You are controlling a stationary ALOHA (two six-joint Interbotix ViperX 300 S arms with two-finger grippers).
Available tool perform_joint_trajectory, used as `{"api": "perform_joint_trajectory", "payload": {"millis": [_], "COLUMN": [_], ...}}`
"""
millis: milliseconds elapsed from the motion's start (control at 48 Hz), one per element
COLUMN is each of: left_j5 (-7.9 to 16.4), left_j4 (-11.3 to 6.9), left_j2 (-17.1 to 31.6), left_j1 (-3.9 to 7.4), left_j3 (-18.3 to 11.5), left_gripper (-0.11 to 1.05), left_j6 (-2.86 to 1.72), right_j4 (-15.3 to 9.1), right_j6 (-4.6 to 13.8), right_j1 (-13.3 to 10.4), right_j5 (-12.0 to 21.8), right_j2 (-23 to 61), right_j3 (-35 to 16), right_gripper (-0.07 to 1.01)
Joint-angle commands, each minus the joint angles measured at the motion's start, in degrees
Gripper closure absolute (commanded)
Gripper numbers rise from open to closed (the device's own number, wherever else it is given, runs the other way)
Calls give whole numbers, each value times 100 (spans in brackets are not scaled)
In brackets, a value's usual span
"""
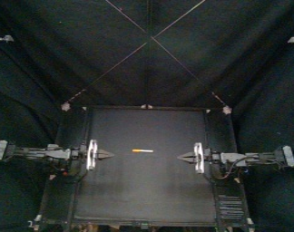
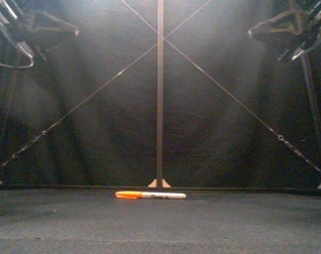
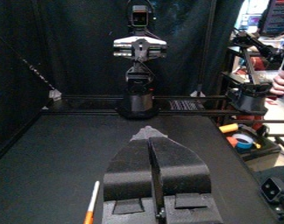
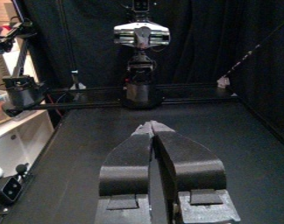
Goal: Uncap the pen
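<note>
Light, stiff, probably slick pen [image 2: 150, 194] lies flat; hold white barrel [image 2: 167, 195] and orange cap [image 2: 128, 194] separately; left gripper [image 1: 104, 156] and right gripper [image 1: 183, 157] flank it, jaws pressed together.

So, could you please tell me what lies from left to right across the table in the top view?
Left arm's black gripper → slim orange-and-white marker pen → right arm's black gripper.

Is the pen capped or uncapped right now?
Capped: the pen lies flat, its orange cap seated on the white barrel; no loose cap in view.
</note>
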Motion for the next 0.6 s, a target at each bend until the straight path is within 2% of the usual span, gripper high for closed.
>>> {"api": "perform_joint_trajectory", "payload": {"millis": [21,83,125,167,208,312,375,458,521,604], "left_j5": [-527,-835,-1151,-1406,-1600,-1617,-1617,-1617,-1617,-1591], "left_j4": [9,9,9,18,18,18,9,9,-26,-149], "left_j2": [378,624,853,1125,1450,2057,2303,2487,2593,2716], "left_j1": [123,132,149,193,299,571,650,721,747,773], "left_j3": [-26,18,44,79,70,18,-18,-35,-26,-35], "left_gripper": [101,98,95,91,85,69,58,45,35,20], "left_j6": [26,26,35,35,35,35,44,35,9,18], "right_j4": [-35,-26,-26,-26,-26,-35,-35,-35,-62,-97], "right_j6": [-9,44,44,53,44,-18,-18,-26,-35,-35], "right_j1": [-229,-448,-606,-721,-791,-976,-1099,-1195,-1257,-1336], "right_j5": [-105,-158,-237,-378,-519,-650,-650,-650,-650,-642], "right_j2": [378,756,1169,1635,2118,3366,4025,4632,5080,5555], "right_j3": [-9,-35,-97,-202,-360,-879,-1178,-1485,-1723,-1978], "right_gripper": [93,92,91,91,90,81,67,46,28,10]}}
